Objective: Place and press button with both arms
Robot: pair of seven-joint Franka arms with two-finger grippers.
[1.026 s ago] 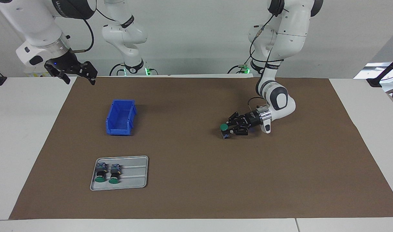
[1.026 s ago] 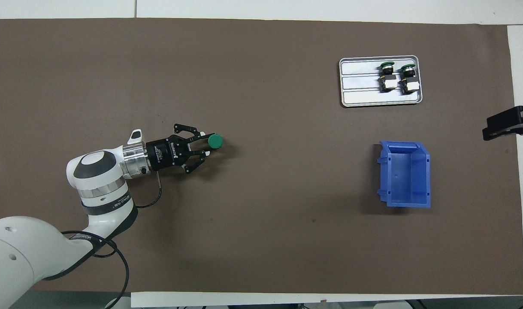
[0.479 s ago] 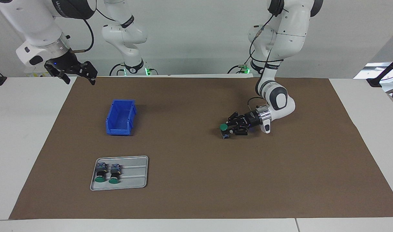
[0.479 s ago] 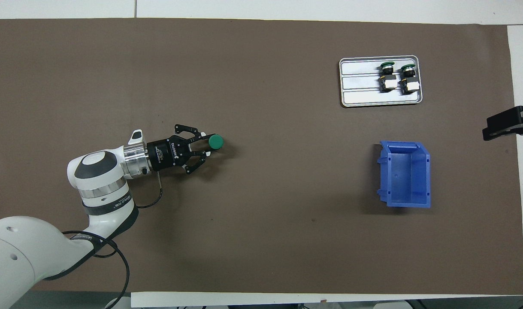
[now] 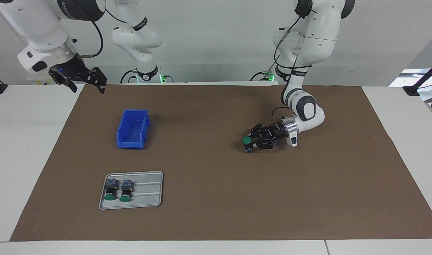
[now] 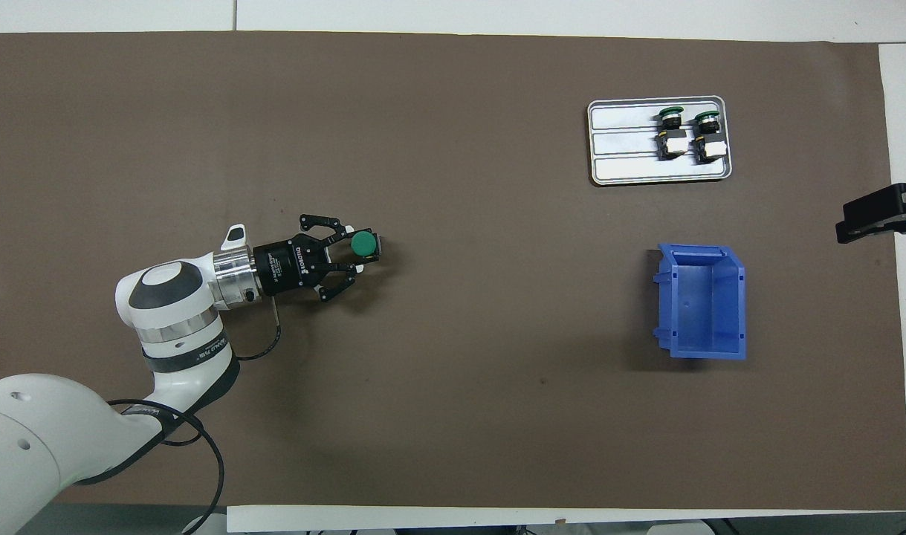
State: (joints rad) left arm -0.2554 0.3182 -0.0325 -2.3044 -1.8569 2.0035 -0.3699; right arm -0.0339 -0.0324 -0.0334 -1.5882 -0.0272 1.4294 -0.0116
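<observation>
Brown matting (image 5: 216, 198) covers most of the white bench (image 5: 21, 152), with a pale wall at the robots' end. Toward the left arm's end of the mat, the button (image 5: 247, 143) stands upright on its block body, green cap up, with the left end effector (image 5: 253, 141) low at its side, fingers (image 6: 346, 232) flanking the body; whether they press on it or stand slightly clear cannot be told. Toward the right arm's end, a blue bin (image 5: 132, 129) sits open side up, and farther from the robots a grey tray (image 5: 145, 193) carries two more buttons (image 5: 117, 190) lying side by side, caps pointing away from the robots. The right arm waits, its end effector (image 5: 84, 84) raised over the middle of the mat's edge on its side, fingers spread wide and holding nothing.
</observation>
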